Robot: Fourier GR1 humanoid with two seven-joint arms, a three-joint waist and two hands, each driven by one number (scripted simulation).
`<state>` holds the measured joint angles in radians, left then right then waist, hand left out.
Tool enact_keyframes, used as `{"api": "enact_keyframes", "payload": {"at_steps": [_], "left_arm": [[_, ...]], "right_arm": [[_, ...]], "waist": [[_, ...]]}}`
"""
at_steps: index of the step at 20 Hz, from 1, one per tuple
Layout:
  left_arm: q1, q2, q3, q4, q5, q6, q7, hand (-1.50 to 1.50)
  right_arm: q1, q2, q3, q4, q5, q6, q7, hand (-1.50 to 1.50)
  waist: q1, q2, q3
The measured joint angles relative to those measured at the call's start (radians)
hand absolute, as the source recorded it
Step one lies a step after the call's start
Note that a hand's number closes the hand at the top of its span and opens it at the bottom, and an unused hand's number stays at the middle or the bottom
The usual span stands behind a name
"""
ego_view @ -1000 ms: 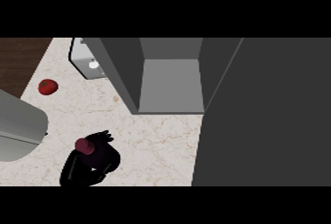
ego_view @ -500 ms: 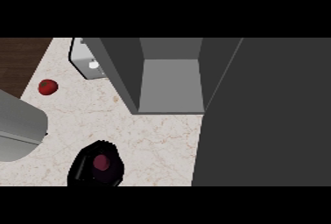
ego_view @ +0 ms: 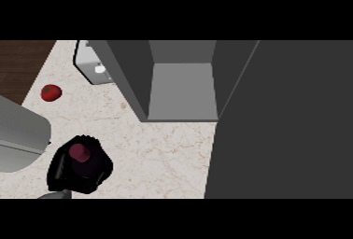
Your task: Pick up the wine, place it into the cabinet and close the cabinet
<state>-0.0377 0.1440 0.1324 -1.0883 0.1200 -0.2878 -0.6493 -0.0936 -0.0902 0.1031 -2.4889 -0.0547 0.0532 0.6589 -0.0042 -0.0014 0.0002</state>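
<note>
Pale speckled stone makes up the surface (ego_view: 165,154). In the head view, the grey cabinet (ego_view: 180,91) stands at the back edge, near the middle. It is open, and you can look into its bare inside. A wide dark grey panel (ego_view: 283,121) fills the right side; I think it is the cabinet's open door. A small red round thing (ego_view: 50,92) lies near the left edge, well apart from the cabinet. A white and silver thing (ego_view: 93,70) sits just beside the cabinet's left wall. A big grey shape (ego_view: 17,135) pokes in from the left edge, and I cannot tell what it is.

The wine (ego_view: 81,152) is near the front edge, on the left side. Only its dark red top shows, because the left robot hand (ego_view: 95,172) is curled round it and hides the rest. I cannot tell if the bottle is off the surface yet. The right robot hand does not show.

The job now, I think, is to carry the wine to the cabinet. To do it well, the robot hand should hold the bottle straight up and lift it clear of the surface. Then it should move it toward the back and to the right, into the open space. It should stay away from the panel and the cabinet's walls. It should set the wine deep inside so the door can shut.
</note>
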Motion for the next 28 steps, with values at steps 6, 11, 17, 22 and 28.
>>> {"api": "enact_keyframes", "payload": {"at_steps": [6,11,17,22,28], "left_arm": [[0.003,0.007,0.031,-0.075,0.002,0.051,-0.033,1.50],[0.019,-0.014,0.007,-0.244,0.066,0.030,0.097,1.50],[0.037,-0.042,-0.047,-0.464,0.123,0.047,0.302,1.50],[0.026,-0.079,-0.116,-0.602,0.089,0.121,0.440,1.50],[-0.044,-0.116,-0.219,-0.705,0.074,0.211,0.602,1.50]], "right_arm": [[0.003,0.006,0.001,-0.001,-0.003,0.005,0.003,-1.50],[0.045,0.014,-0.006,0.005,-0.006,0.028,-0.042,-1.50],[0.035,0.028,0.014,0.002,-0.003,0.013,-0.026,-1.50],[0.046,0.028,0.018,-0.003,-0.004,0.014,-0.017,-1.50],[0.046,0.028,0.012,-0.002,-0.005,0.018,-0.024,-1.50]], "waist": [[0.003,-0.001,0.000],[0.004,-0.001,0.001],[0.005,-0.002,0.000],[0.003,-0.002,0.000],[0.000,-0.001,0.000]]}}
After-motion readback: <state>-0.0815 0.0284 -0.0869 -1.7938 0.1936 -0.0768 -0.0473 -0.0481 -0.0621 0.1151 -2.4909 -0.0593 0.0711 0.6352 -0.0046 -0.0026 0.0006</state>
